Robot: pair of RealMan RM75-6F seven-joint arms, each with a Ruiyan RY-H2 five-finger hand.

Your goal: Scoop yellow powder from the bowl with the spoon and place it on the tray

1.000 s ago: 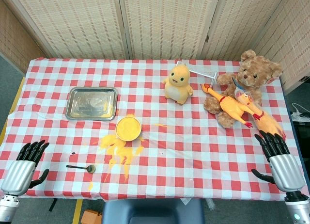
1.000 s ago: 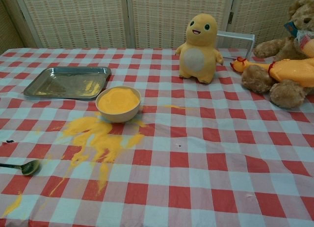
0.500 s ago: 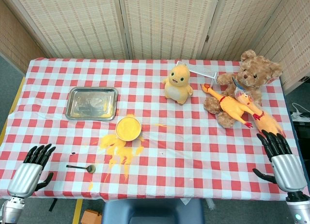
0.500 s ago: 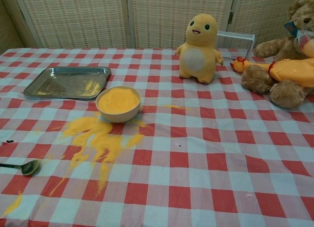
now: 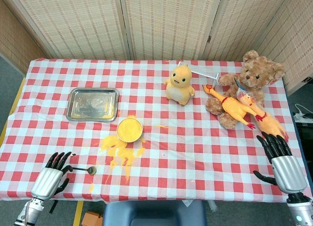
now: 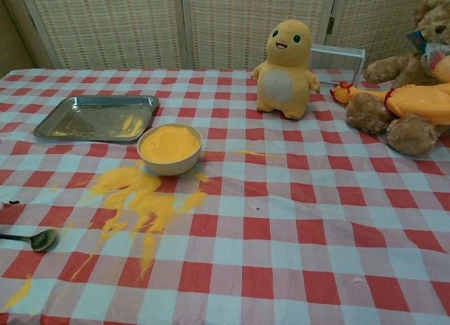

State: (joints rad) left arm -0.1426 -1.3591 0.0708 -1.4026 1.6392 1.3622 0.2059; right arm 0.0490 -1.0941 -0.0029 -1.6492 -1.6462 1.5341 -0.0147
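My left hand, fingers spread and empty, hovers just left of the spoon, which lies near the bowl, below-left of it. A clumsy grab could skid it through the spilled powder. My right hand is open too.

Both hands hovering at the table's near edge, holding nothing.

The left hand is reaching in over the near left corner, fingers spread and pointing away from the robot. The right hand is sitting at the near right corner, fingers apart and extended, thumb jutting inward.
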